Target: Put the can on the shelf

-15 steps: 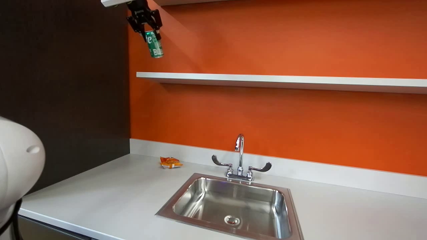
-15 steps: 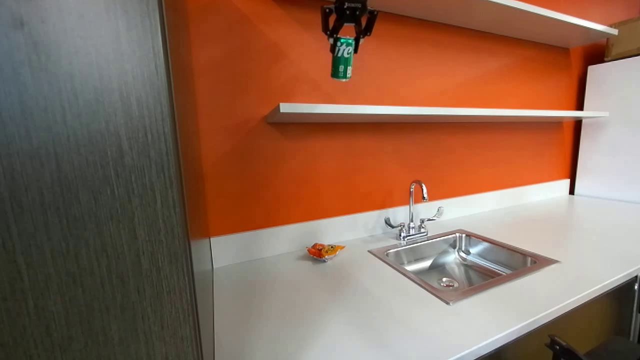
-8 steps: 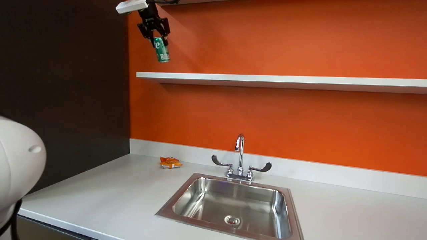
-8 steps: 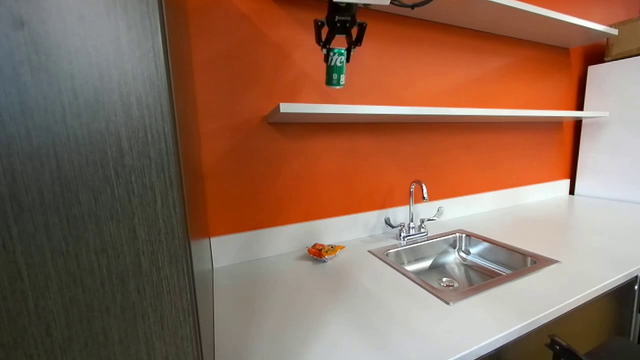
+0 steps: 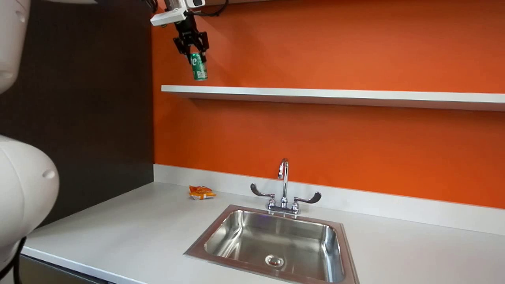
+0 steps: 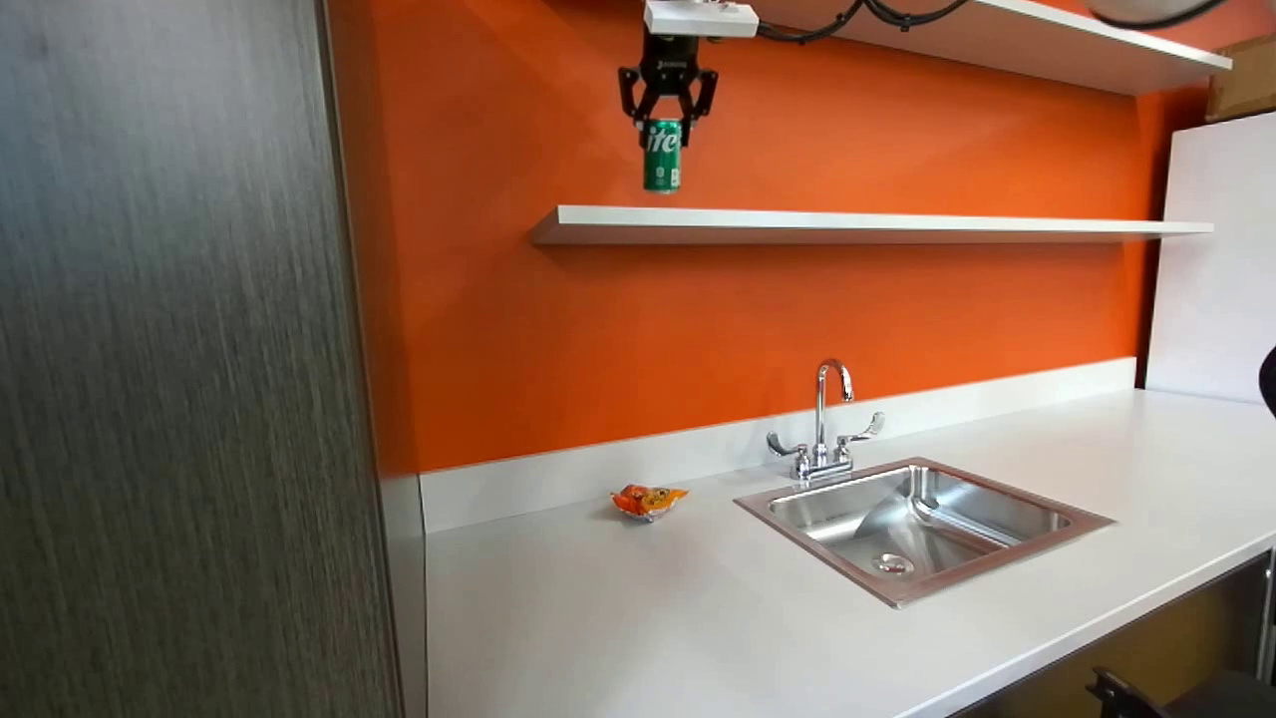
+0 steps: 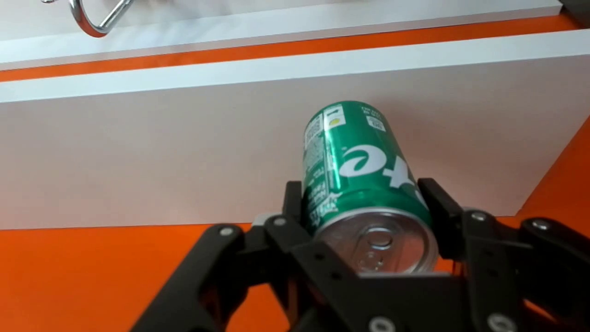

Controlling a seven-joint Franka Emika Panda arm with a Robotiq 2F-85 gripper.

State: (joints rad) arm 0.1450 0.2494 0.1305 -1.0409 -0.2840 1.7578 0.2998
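The green can [image 5: 200,71] hangs in my gripper [image 5: 197,60], bottom end down. It also shows in an exterior view [image 6: 662,168], nearly upright. In the wrist view the can [image 7: 357,161] sits between both black fingers [image 7: 293,198], its lid and pull tab facing the camera. The gripper is shut on the can's upper part. The long white-grey shelf [image 5: 315,93] runs along the orange wall, and the can's bottom is a little above its left end in both exterior views, apart from it. In the wrist view the shelf's top [image 7: 161,157] lies beyond the can.
An upper shelf [image 6: 1057,50] is on the wall at about the height of the wrist. A dark panel [image 5: 90,110] stands at the left. Below are the countertop [image 5: 130,228], the sink [image 5: 351,256], the faucet [image 5: 285,177] and an orange packet [image 5: 201,193].
The gripper and can have moved down toward the shelf, shifting right in one exterior view and slightly left in the other. More of the arm shows now. The can stays held.
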